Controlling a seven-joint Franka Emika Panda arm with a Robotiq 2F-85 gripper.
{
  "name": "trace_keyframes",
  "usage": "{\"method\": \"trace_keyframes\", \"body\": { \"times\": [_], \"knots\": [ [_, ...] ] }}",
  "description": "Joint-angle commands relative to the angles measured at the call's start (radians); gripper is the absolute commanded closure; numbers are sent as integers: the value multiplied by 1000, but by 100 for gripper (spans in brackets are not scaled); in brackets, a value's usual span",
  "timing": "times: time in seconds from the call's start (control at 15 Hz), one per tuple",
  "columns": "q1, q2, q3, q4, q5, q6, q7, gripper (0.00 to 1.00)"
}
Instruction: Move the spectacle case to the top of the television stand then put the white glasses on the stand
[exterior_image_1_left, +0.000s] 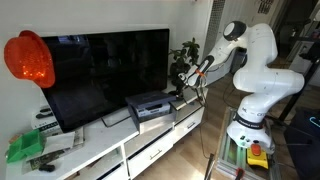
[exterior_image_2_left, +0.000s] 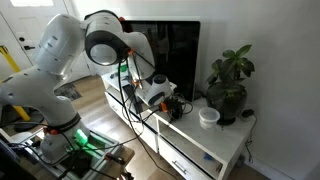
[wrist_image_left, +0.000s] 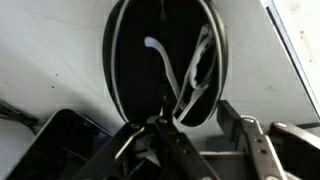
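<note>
Counter: the television stand (exterior_image_1_left: 150, 148), long, white and flat-topped, carries the television (exterior_image_1_left: 110, 75). My arm reaches over the end near the plant (exterior_image_2_left: 230, 85).
Gripper: the gripper (exterior_image_2_left: 170, 103) hangs low over that end.
Spectacle case: I take the dark oblong shape filling the wrist view for the spectacle case (wrist_image_left: 135, 90), lying on the counter top right below me. It is open.
Case handling: I judge it light, stiff and smooth, so it could slip. I would take it across its narrow width at the middle.
Other dark thing: a glossy dark object (wrist_image_left: 55, 140) lies just beside the case. I cannot tell what it is.
White glasses: the white glasses (wrist_image_left: 190, 78) lie in the case.
Glasses handling: thin, light and fragile. I would pinch the bridge or one arm near its hinge, gently.
Fingers: the fingers (wrist_image_left: 245, 135) look spread, with nothing between them.
</note>
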Motion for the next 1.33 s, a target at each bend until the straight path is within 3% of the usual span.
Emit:
{"method": "trace_keyframes", "body": {
  "times": [0.0, 0.53, 1.0, 1.27],
  "knots": [
    [-34, -13, 29, -5, 5, -67, 14, 49],
    [-22, -49, 27, 13, 104, -171, 19, 37],
    [-50, -86, 77, 7, 168, -219, -3, 39],
    [-24, -83, 53, 37, 200, -231, 0, 42]
  ]
}}
